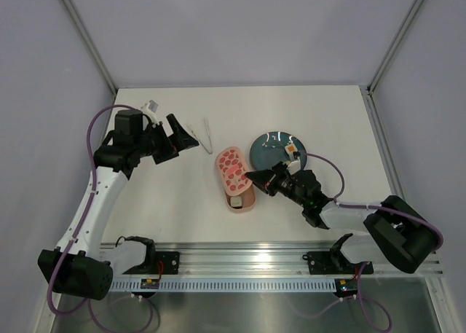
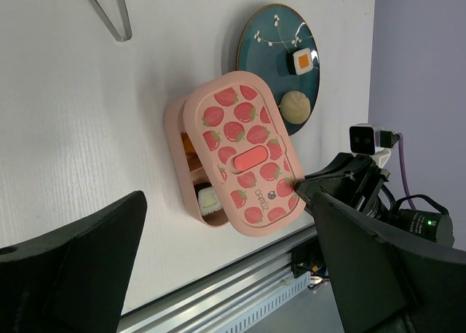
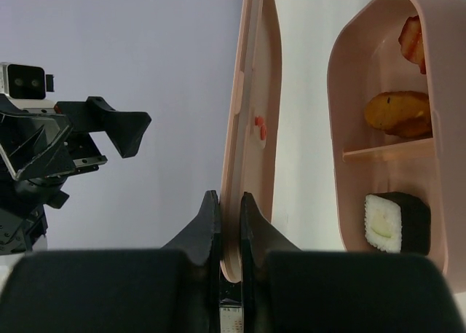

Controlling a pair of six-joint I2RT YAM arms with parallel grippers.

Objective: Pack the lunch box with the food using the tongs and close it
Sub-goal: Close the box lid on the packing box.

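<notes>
The pink lunch box (image 1: pixel 241 200) sits on the table with its strawberry-spotted lid (image 1: pixel 231 165) held over it, shifted off to one side. My right gripper (image 3: pixel 230 202) is shut on the lid's rim (image 3: pixel 251 114). Inside the box (image 3: pixel 336 129) lie food pieces: a white roll (image 3: pixel 393 222), a fried piece (image 3: pixel 397 113) and a sausage bit (image 3: pixel 412 40). More food, a white cube with an orange top (image 2: pixel 302 60) and a beige disc (image 2: pixel 295 106), stays on the teal plate (image 2: pixel 258 34). The tongs (image 1: pixel 206 134) lie on the table by my open, empty left gripper (image 1: pixel 191 140).
The teal plate (image 1: pixel 277 149) stands just right of the box, behind my right arm. An aluminium rail (image 1: pixel 240 264) runs along the near table edge. Grey walls close off the back and both sides.
</notes>
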